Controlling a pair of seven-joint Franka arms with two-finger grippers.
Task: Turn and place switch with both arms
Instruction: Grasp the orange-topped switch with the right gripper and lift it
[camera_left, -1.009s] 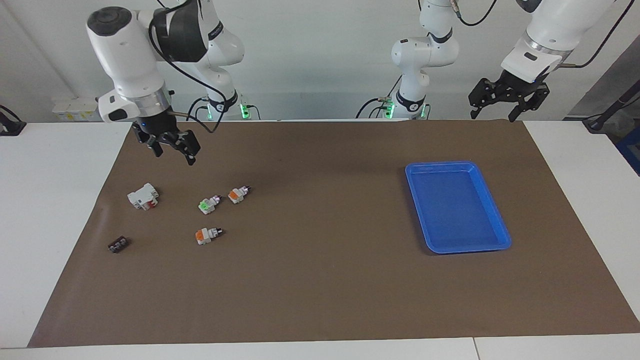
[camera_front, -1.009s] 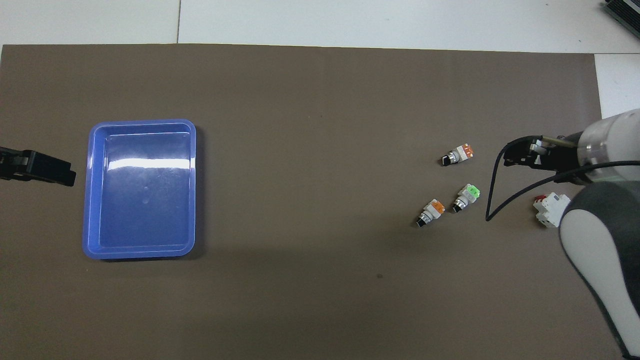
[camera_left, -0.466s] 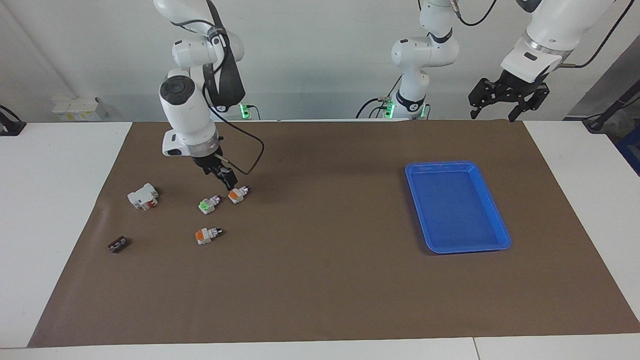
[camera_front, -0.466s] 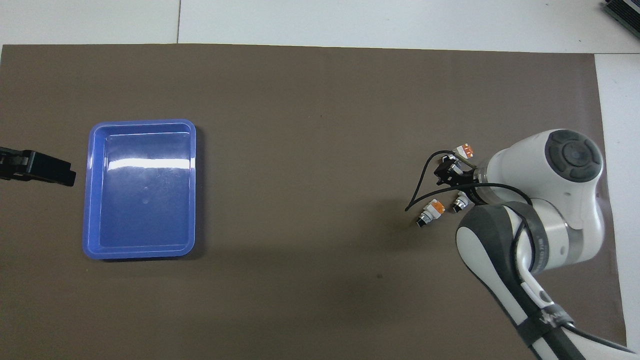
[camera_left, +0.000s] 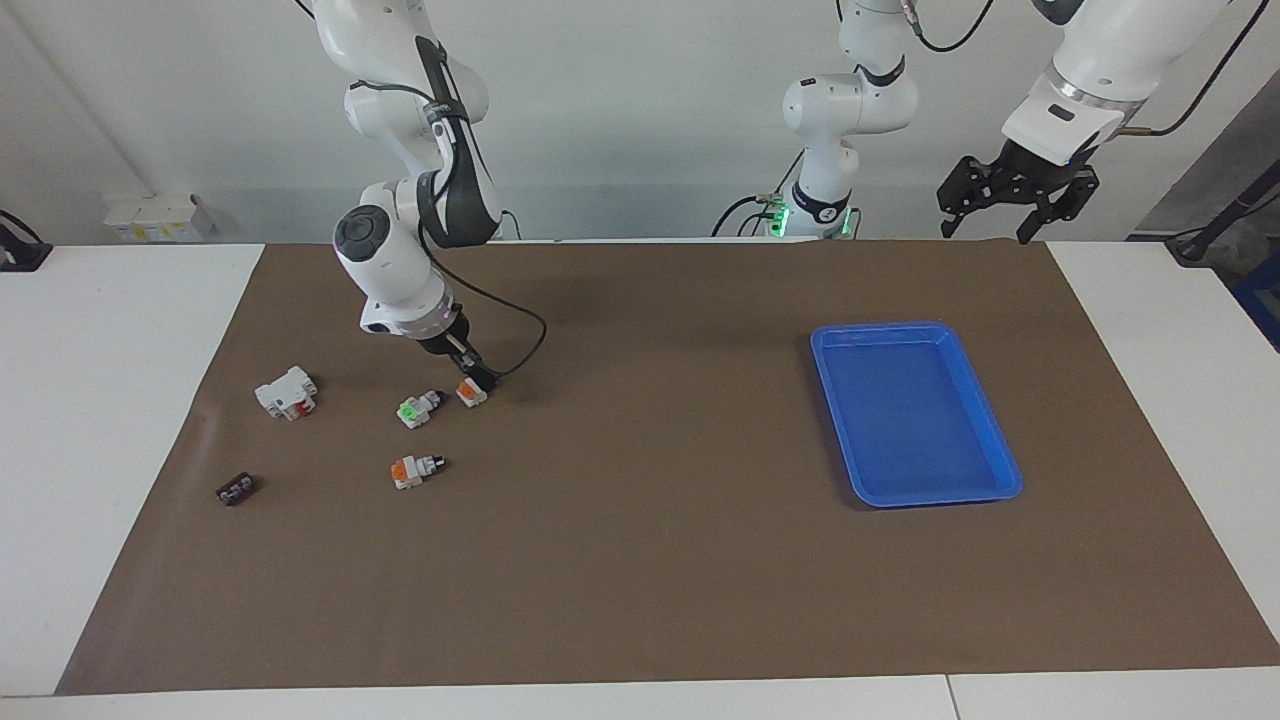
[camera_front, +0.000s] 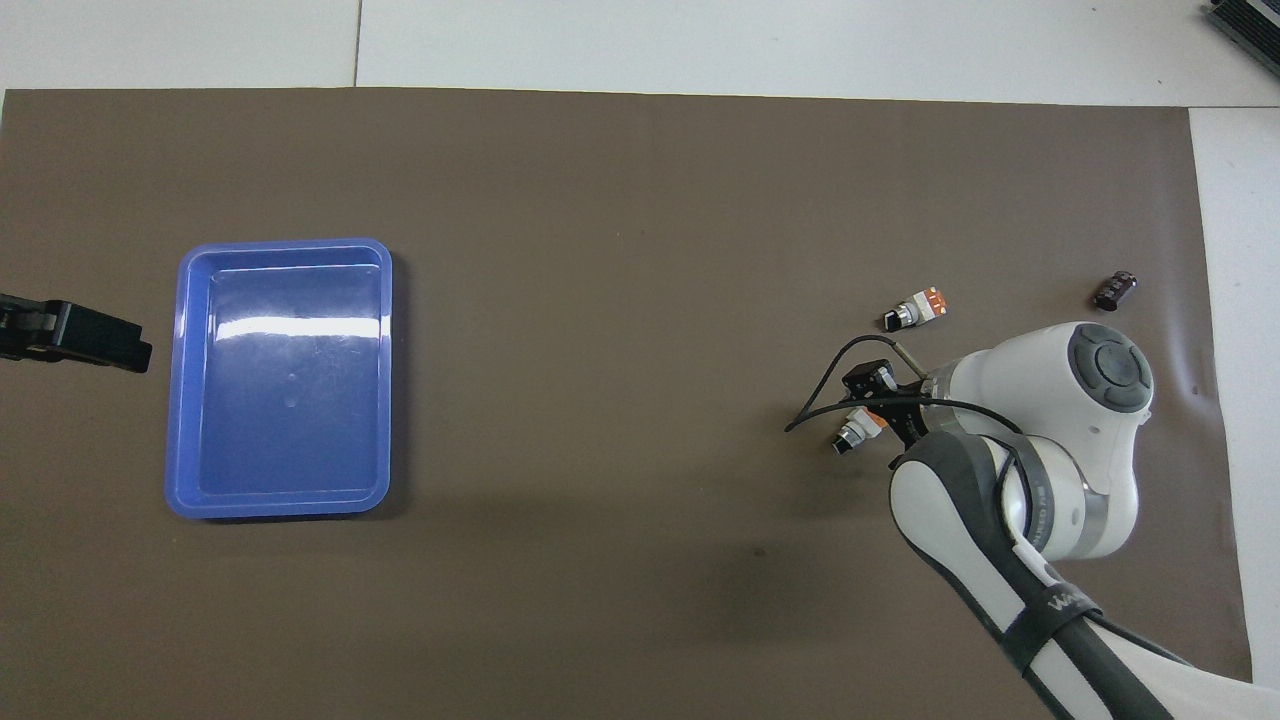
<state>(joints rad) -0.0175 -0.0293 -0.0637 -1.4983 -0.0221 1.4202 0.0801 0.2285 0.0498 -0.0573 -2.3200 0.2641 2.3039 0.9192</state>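
One switch (camera_left: 471, 392), knob toward tray (camera_left: 985, 420).

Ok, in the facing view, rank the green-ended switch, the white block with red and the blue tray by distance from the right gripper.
1. green-ended switch, beside the right gripper.
2. white block, toward the right arm's end.
3. blue tray, toward the left arm's end.

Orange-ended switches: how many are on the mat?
2. One orange-ended switch lies under the right pincer, beside the green-ended switch. The other orange-ended switch lies farther from the robots. None seems hidden.
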